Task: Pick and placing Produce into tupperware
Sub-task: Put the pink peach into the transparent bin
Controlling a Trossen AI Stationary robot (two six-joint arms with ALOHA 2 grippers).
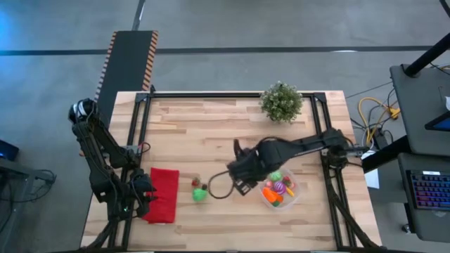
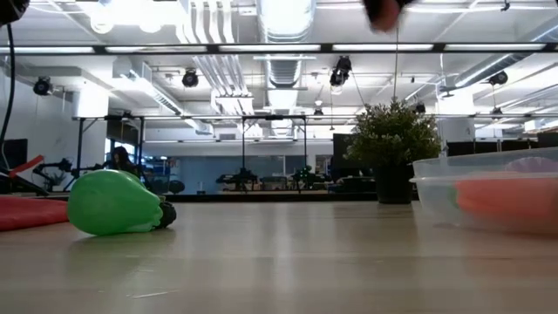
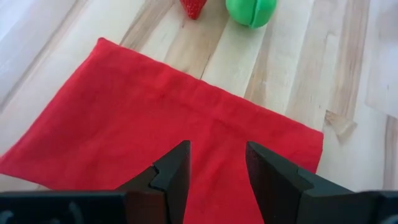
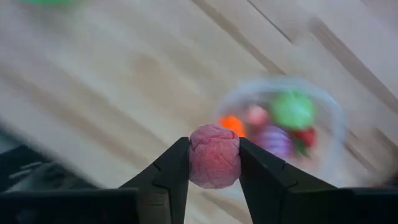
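The tupperware (image 1: 279, 191), a clear round bowl, stands on the table holding green, orange, purple and red toy pieces; it also shows as the tupperware (image 4: 283, 124) and the tupperware (image 2: 488, 187). My right gripper (image 1: 237, 176) hovers to the bowl's left, shut on a pink bumpy round piece (image 4: 214, 155). A green piece (image 1: 200, 195) and a small red strawberry (image 1: 196, 183) lie on the wood left of it. My left gripper (image 3: 217, 171) waits open over the red cloth (image 3: 168, 130) at the table's left. My right gripper pinches the pink bumpy piece between its two fingers, one finger on each opposite side (image 4: 193, 158). The piece is lifted clear, with the table and the bowl far below it. The fingers point nearly straight down.
A green potted plant (image 1: 282, 101) stands near the far edge. The red cloth (image 1: 164, 195) lies flat at the near left. Bare wood stretches between the cloth, the loose pieces and the plant. The table's black frame rails run along its left and right sides.
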